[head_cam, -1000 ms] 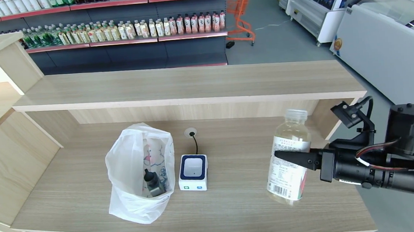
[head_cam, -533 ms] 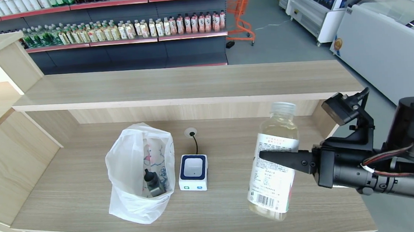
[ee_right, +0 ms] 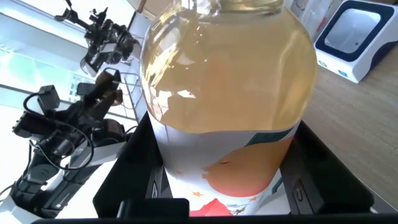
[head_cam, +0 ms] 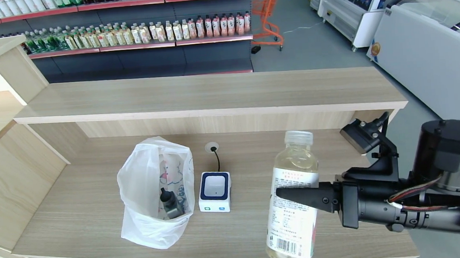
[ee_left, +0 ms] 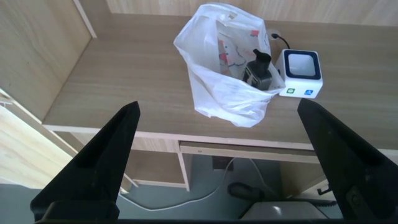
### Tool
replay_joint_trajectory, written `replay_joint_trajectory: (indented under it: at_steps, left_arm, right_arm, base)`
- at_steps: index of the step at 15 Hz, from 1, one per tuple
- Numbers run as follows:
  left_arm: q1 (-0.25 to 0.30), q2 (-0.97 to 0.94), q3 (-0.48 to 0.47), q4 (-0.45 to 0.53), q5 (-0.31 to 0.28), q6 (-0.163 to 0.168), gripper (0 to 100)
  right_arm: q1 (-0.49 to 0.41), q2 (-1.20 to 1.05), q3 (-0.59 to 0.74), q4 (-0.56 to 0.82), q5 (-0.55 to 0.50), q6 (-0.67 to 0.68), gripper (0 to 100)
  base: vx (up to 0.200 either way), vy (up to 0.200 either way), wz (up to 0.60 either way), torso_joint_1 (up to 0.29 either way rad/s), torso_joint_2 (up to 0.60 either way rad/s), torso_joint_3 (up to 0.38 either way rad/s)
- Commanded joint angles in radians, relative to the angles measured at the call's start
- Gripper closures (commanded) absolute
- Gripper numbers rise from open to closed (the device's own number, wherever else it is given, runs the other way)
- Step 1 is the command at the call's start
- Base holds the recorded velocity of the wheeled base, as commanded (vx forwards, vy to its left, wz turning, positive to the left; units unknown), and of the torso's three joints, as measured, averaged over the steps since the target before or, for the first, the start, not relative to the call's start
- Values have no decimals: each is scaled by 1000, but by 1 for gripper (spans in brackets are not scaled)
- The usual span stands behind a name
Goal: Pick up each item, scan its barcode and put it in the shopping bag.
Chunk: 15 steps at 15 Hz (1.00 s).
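A clear bottle (head_cam: 294, 205) of pale yellow drink, with a white cap and a white label, hangs upright over the counter's front right part. My right gripper (head_cam: 289, 193) is shut on its middle, and the barcode (head_cam: 285, 245) low on the label faces the head camera. In the right wrist view the bottle (ee_right: 224, 93) sits between the dark fingers (ee_right: 140, 158). The white scanner (head_cam: 215, 191) with a dark-framed window stands mid-counter, left of the bottle. The white shopping bag (head_cam: 153, 191) stands open beside it, holding a dark pump bottle (head_cam: 170, 202). My left gripper (ee_left: 217, 109) hangs open before the counter's front edge, facing the bag (ee_left: 227, 93).
The scanner's cable (head_cam: 216, 159) runs back to a hole in the wooden counter (head_cam: 78, 212). A raised shelf (head_cam: 211, 94) borders the back and a side wall (head_cam: 11, 180) closes the left. Stocked shop shelves and freezers stand behind.
My right gripper has carried the bottle leftward, toward the scanner, and nearer the counter's front edge. The bag and the scanner have stayed put.
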Motion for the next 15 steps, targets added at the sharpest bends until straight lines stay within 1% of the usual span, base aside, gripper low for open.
replay_joint_trajectory:
  at_steps: [1, 3, 6, 8, 10, 12, 15]
  left_arm:
    - [0, 0, 0, 0, 0, 0, 0]
    - [0, 0, 0, 0, 0, 0, 0]
    - [0, 0, 0, 0, 0, 0, 0]
    - [0, 0, 0, 0, 0, 0, 0]
    - [0, 0, 0, 0, 0, 0, 0]
    - [0, 0, 0, 0, 0, 0, 0]
    - [0, 0, 0, 0, 0, 0, 0]
  right_arm:
    - [3, 14, -4, -2, 2, -1, 100]
    - [3, 15, -4, -7, 2, -5, 100]
    - [0, 25, -9, -17, 3, -71, 100]
    - [0, 61, -7, -103, 17, -108, 100]
    - [-2, 95, -14, -177, 54, -143, 100]
    - [-2, 95, -14, -178, 74, -145, 100]
    - [-3, 97, -11, -180, 75, -146, 100]
  base:
    - [0, 0, 0, 0, 0, 0]
    - [0, 0, 0, 0, 0, 0]
    - [0, 0, 0, 0, 0, 0]
    - [0, 0, 0, 0, 0, 0]
    - [0, 0, 0, 0, 0, 0]
    - [0, 0, 0, 0, 0, 0]
    - [0, 0, 0, 0, 0, 0]
